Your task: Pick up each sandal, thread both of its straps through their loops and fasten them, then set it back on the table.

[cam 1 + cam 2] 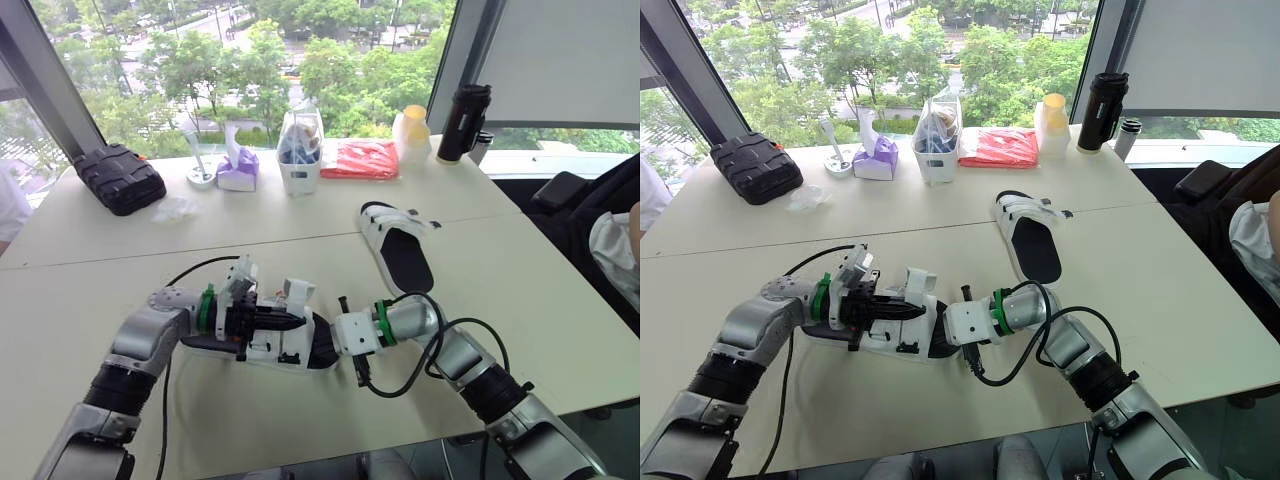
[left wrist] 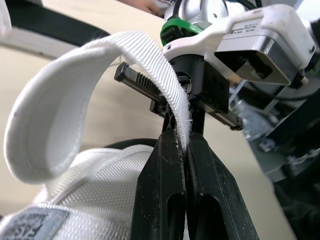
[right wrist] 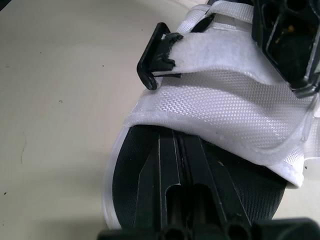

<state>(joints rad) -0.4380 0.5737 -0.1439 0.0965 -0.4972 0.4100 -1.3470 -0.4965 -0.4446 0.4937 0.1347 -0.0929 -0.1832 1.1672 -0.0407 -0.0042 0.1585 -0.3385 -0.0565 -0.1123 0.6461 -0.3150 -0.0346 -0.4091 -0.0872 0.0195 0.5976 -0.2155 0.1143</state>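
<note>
Strap [image 2: 75, 85] of near sandal [image 1: 290, 352] was unfastened, pinched by left pincer [image 2: 181, 145] (right pincer [image 3: 178, 142] closed over footbed); far sandal [image 1: 400, 255] seemed pending.

You lose the strap's [image 2: 140, 47] free end between the left end effector's [image 2: 181, 135] pinched-together fingers [image 2: 160, 190]. The label [image 2: 30, 227] well to the left of them is cut by the frame edge and unreadable. Ahead of the right end effector [image 3: 176, 137], the sandal [image 3: 215, 105] runs out of frame.
</note>
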